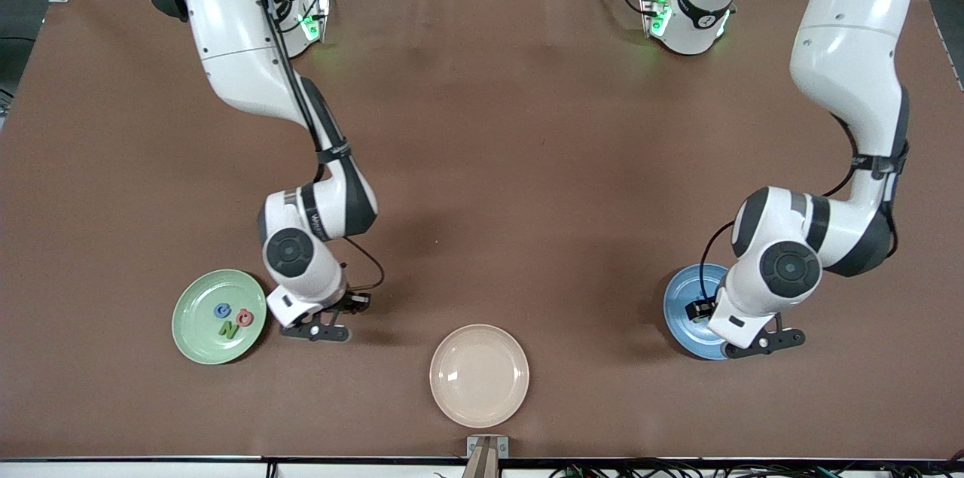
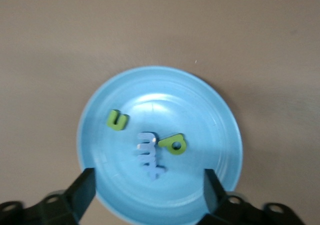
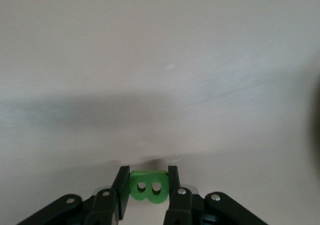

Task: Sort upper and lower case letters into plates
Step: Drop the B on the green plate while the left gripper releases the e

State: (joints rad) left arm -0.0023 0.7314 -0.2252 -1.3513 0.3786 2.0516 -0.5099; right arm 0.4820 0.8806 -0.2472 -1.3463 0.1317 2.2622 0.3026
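The pale green plate (image 1: 197, 339) holds a blue G (image 1: 222, 310), a red Q (image 1: 245, 318) and a green N (image 1: 228, 328). My right gripper (image 1: 320, 329) hangs low over the brown table beside that plate, shut on a green B (image 3: 146, 186) clamped between its fingers (image 3: 121, 185). My left gripper (image 2: 147, 192) is open over the blue plate (image 2: 210, 110), mostly hidden under the arm in the front view (image 1: 680, 312). In that plate lie two green letters (image 2: 118, 120) (image 2: 173, 144) and two blue letters, touching each other (image 2: 150, 157).
A cream-beige plate (image 1: 479, 375) with nothing in it sits near the table's front edge, between the two arms. A small fixture (image 1: 487, 449) stands at the table edge just below it. Brown table (image 1: 527, 162) stretches between the arms.
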